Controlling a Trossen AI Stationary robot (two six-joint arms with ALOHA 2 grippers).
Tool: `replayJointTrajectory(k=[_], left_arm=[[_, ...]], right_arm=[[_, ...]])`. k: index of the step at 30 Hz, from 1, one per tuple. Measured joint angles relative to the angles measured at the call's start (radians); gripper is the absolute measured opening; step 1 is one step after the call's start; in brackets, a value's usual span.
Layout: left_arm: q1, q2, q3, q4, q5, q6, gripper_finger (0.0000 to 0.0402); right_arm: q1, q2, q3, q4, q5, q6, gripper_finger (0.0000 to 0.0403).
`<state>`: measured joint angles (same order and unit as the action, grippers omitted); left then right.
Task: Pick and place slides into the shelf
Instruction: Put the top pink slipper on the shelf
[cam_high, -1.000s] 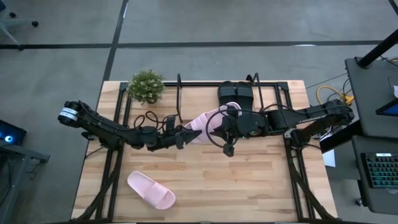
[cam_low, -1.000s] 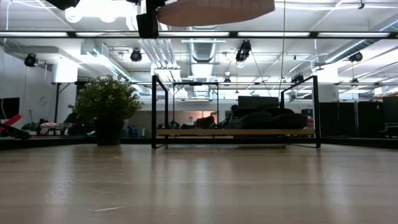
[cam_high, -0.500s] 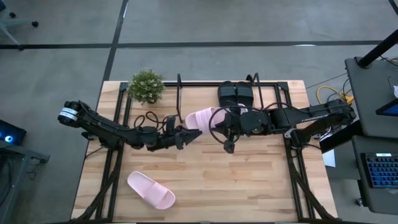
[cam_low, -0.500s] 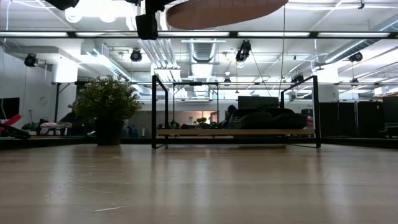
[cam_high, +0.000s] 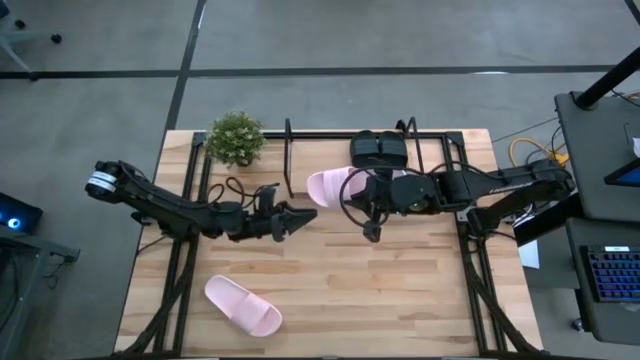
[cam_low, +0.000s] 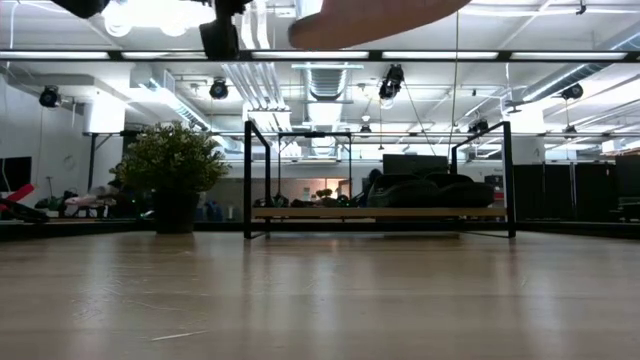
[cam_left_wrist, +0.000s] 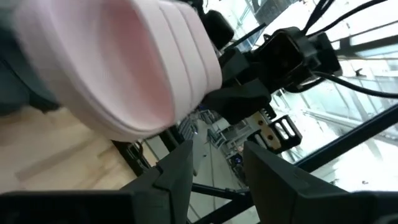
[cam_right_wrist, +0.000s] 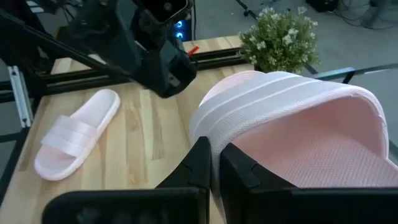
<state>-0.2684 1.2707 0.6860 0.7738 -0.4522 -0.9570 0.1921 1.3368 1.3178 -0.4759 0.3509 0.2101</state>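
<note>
A pale pink slide (cam_high: 325, 186) hangs high above the table just in front of the shelf (cam_high: 290, 150). My right gripper (cam_high: 354, 192) is shut on it, and its sole shows from below in the low view (cam_low: 380, 15). My left gripper (cam_high: 308, 214) stands open just left of the slide, with nothing between its fingers (cam_left_wrist: 180, 168). A second pink slide (cam_high: 243, 306) lies sole down near the table's front left. A black pair (cam_high: 378, 150) sits on the shelf's board (cam_low: 380, 212). My right gripper pinches the pink slide's side rim (cam_right_wrist: 214, 142), where the ribbed strap (cam_right_wrist: 273, 93) comes down to the sole, between its two fingers. The fingers reach in from the table's right, slanting slightly down. The slide is lifted clear, roughly level with its strap up.
A potted plant (cam_high: 236, 137) stands at the far left corner beside the shelf. The shelf's black tubes (cam_low: 247, 180) rise at its ends. Bare wooden tabletop (cam_high: 380, 290) lies in front of the shelf.
The pink slide's left end, which lay at my left gripper's fingers, now stands apart from them. The slide has swung toward the shelf in my right gripper's hold and stays clear of the table.
</note>
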Motion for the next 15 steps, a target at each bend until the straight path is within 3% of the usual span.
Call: replayJointTrajectory(k=[5, 11, 15], left_arm=[[0.000, -0.082, -0.051, 0.000, 0.017, 0.052, 0.0125], [0.000, -0.197, -0.114, -0.004, 0.018, 0.084, 0.0125], [0.000, -0.279, -0.156, -0.007, 0.071, 0.114, 0.0125]], right_arm=[[0.001, -0.014, 0.000, -0.003, -0.021, -0.009, 0.0008], [-0.021, -0.021, 0.000, -0.030, -0.138, -0.049, 0.0008], [-0.064, -0.021, 0.021, -0.065, -0.235, -0.090, 0.0008]])
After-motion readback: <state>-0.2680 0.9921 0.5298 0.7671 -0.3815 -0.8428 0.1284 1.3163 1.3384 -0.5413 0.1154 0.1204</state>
